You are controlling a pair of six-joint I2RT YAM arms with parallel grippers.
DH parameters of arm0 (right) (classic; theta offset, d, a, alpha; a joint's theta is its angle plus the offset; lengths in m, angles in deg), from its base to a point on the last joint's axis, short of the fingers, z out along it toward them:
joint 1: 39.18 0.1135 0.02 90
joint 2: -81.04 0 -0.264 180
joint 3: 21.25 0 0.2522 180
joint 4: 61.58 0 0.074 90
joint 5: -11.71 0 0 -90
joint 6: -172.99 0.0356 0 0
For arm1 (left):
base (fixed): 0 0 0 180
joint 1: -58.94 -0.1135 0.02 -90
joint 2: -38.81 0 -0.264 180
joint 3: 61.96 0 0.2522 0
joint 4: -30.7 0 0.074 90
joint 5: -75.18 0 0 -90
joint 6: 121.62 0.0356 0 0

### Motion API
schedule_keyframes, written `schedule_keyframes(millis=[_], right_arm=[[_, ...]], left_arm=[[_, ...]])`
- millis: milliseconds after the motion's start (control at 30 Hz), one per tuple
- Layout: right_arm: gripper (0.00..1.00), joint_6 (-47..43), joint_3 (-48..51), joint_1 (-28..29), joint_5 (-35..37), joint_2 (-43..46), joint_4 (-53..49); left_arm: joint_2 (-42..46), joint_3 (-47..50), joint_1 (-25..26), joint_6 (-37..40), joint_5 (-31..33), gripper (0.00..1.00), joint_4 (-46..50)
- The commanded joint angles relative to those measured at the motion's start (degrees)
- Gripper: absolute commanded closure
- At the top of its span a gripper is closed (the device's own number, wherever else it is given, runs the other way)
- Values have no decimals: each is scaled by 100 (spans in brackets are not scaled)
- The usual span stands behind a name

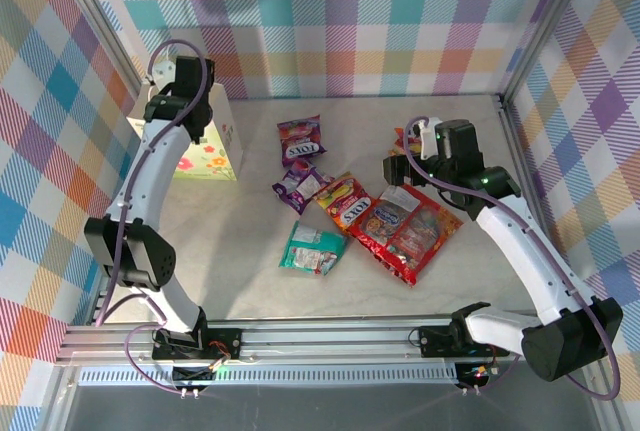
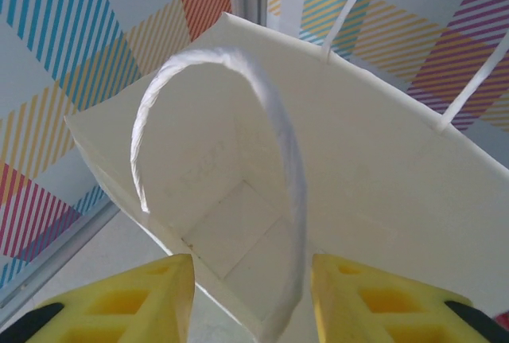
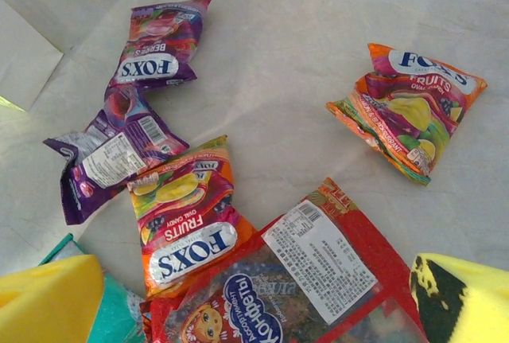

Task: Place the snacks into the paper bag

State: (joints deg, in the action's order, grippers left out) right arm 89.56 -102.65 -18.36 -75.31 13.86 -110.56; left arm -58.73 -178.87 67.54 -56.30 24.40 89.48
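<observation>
The white paper bag (image 1: 213,151) with its flower print stands at the back left. My left gripper (image 1: 180,111) hangs over it, closing; in the left wrist view its yellow fingers (image 2: 135,303) straddle a white cord handle (image 2: 278,144) above the bag's open mouth (image 2: 238,231). The snacks lie mid-table: two purple packets (image 3: 159,44) (image 3: 111,156), an orange-red one (image 3: 187,216), the large red one (image 3: 318,279), a teal-green one (image 1: 313,248) and a small red-yellow one (image 3: 409,108). My right gripper (image 3: 254,311) hovers open above the large red packet (image 1: 405,226), holding nothing.
Checked walls with metal posts (image 1: 510,71) close in the table on three sides. The bag sits close to the left wall. Bare tabletop (image 1: 250,271) lies between the bag and the packets and along the front rail (image 1: 320,336).
</observation>
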Motion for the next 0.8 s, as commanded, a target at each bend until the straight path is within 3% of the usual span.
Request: schedule_keyframes(millis=[0,267,500,767], right_arm=[[1,-137,-208,36,101,100,-143],[1,-164,-218,36,135,91,-187],[1,-218,-279,36,283,38,-385],[1,-165,-202,35,308,210,-424]], left_arm=[[-204,-242,36,-76,262,58,183],[-546,-504,28,-49,155,64,295],[-547,-486,34,183,38,91,273],[-282,-370,24,360,-715,99,403]])
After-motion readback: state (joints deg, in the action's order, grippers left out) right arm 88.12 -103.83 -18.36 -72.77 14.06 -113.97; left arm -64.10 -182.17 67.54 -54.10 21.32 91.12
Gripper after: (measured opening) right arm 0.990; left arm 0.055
